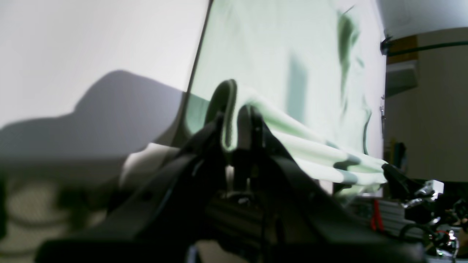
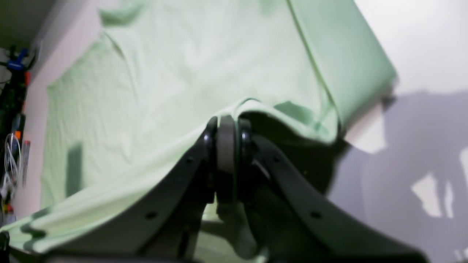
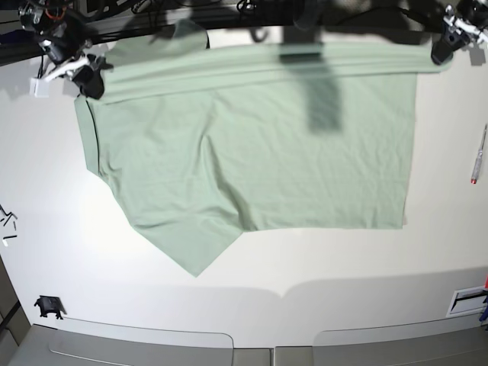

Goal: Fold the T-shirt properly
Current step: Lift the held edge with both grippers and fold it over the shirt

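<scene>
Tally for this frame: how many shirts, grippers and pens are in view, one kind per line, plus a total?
T-shirt: 1
Grippers: 2, left gripper and right gripper, each shut on the shirt's far edge
Pen: 1, on the table
Total: 4

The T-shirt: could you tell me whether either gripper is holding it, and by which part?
Both are. The left gripper and right gripper each pinch the T-shirt along its far edge, one at each end, lifting that edge off the table.
</scene>
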Robot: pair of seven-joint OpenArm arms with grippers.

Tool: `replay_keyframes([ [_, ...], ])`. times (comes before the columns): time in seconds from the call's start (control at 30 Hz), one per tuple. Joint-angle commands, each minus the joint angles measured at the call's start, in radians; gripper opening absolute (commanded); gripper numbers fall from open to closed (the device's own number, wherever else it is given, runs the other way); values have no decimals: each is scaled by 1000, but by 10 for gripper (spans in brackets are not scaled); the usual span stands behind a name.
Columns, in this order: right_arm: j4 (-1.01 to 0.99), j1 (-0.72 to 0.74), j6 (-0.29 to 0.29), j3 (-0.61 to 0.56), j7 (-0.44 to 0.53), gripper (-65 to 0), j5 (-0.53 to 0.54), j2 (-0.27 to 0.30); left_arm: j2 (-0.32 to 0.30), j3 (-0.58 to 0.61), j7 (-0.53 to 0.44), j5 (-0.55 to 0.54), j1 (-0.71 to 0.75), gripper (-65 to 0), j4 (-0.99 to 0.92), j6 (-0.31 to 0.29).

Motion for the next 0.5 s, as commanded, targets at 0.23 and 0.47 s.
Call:
replay_keyframes([
  [0.23,13,184,-2,-117,74,-650,-200,20,-17,-8,-130,97,-112,-650,13,-6],
  [0.47,13,220,-129,-292,208,-650,-493,20,-17,-8,-204,195,-132,-650,13,-6],
])
